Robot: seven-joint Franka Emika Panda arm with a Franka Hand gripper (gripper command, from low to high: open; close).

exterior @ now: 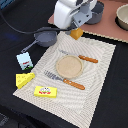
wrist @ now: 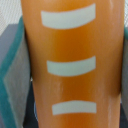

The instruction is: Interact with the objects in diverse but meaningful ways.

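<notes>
Orange-brown bread loaf [wrist: 72, 65] with three pale slash marks is seen filling the wrist view, clamped between the grey, teal-edged fingers [wrist: 17, 75] of the gripper [exterior: 77, 30]. In the exterior view only its lower end is visible, held above the far edge of the woven beige placemat [exterior: 100, 75], beside the dark grey long-handled pan [exterior: 46, 36]. Shown only in that view are the pale blue milk carton [exterior: 24, 60], yellow holed cheese wedge [exterior: 24, 79] and flat yellow box [exterior: 45, 91].
</notes>
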